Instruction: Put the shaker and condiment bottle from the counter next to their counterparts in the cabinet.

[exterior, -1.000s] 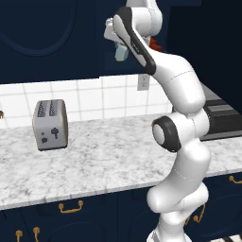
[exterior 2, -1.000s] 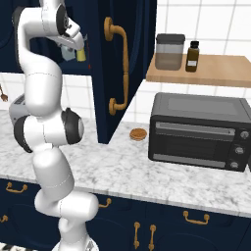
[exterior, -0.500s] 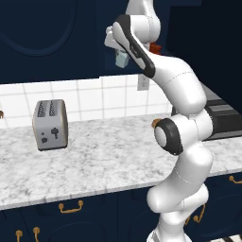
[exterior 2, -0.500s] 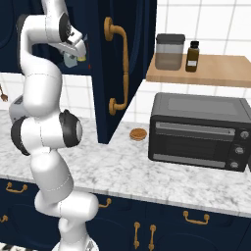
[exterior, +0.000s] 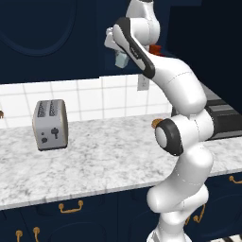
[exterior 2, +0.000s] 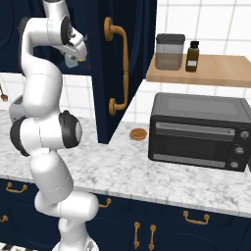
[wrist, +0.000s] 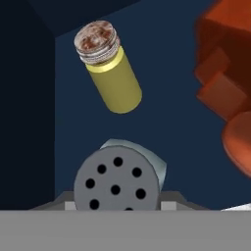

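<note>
Jaws clamped the shaker | just beside yellow-olive shaker in the cabinet | risk: toppling that counterpart.

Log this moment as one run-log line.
gripper: shut on shaker | place: inside cabinet | nearby: yellow-olive shaker, red condiment item | release: pending

shaker: blue-grey, holed grey cap | near yellow-olive shaker | inside cabinet
</note>
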Tool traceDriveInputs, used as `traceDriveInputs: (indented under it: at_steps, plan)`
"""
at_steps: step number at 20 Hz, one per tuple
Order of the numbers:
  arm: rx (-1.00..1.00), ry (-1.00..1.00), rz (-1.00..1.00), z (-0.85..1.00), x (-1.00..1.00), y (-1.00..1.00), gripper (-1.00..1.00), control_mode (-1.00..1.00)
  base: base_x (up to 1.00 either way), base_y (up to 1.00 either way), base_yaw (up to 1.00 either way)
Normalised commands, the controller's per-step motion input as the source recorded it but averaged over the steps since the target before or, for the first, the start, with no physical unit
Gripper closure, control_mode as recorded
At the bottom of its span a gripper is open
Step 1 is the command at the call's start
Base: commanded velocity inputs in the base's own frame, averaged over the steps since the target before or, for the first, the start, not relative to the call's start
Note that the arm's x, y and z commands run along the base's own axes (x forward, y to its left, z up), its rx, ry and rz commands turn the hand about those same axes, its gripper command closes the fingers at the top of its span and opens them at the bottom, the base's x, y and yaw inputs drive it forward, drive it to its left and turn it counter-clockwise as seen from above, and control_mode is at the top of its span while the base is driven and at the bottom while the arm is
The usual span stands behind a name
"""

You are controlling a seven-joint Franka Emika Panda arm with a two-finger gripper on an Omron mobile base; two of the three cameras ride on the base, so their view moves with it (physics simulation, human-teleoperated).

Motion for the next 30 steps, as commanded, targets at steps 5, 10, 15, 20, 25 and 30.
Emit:
traceDriveInputs:
  at_steps: [5,10,15,20,25,30]
  plan:
    - [0.0,0.02,0.0,-0.45,0.22,0.18,1.0,-1.0,0.0,0.0,0.0]
    - [0.0,0.08,0.0,-0.5,0.18,0.2,-1.0,-1.0,0.0,0.0,0.0]
    - [0.01,0.02,0.0,0.07,0.19,0.03,-1.0,-1.0,0.0,0.0,0.0]
    - [0.02,0.0,0.0,0.9,0.15,0.14,-1.0,-1.0,0.0,0.0,0.0]
    - [0.0,0.0,0.0,0.52,0.04,0.27,-1.0,-1.0,0.0,0.0,0.0]
    - [-0.02,0.01,0.0,-0.43,-0.99,0.27,-1.0,-1.0,0.0,0.0,0.0]
